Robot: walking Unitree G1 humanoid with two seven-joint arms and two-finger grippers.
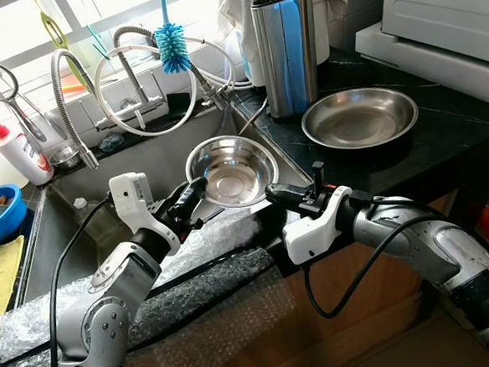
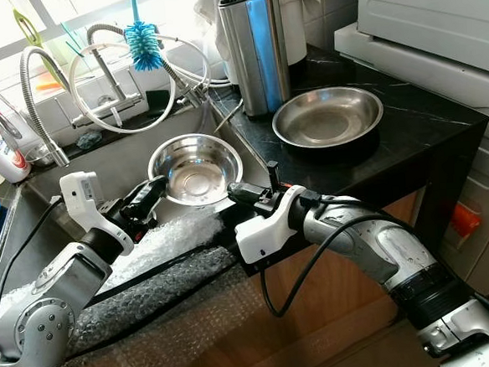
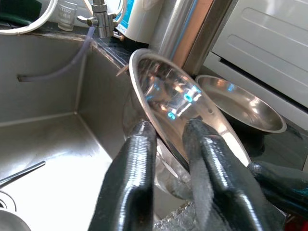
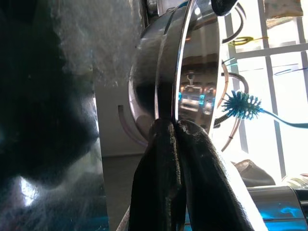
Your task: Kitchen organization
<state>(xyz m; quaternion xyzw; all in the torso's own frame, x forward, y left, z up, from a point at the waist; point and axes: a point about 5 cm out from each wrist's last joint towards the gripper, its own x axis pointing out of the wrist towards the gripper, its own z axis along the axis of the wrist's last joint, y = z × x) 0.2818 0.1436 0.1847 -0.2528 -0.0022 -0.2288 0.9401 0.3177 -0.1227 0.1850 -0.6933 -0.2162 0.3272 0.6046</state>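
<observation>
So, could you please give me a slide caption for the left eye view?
The right gripper pinches a steel bowl's rim over the sink.

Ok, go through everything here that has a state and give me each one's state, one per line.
Steel bowl: tilted, lifted over the sink, gripped at one side only.
Left gripper: open around the bowl's rim.
Right gripper: shut on the opposite rim.
Steel pan: upright and empty on the counter.
Faucet: not running.

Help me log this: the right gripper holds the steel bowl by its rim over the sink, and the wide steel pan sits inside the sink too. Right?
Not quite. The right gripper does grip the steel bowl over the sink, but the left eye view shows the wide steel pan on the black counter.
</observation>
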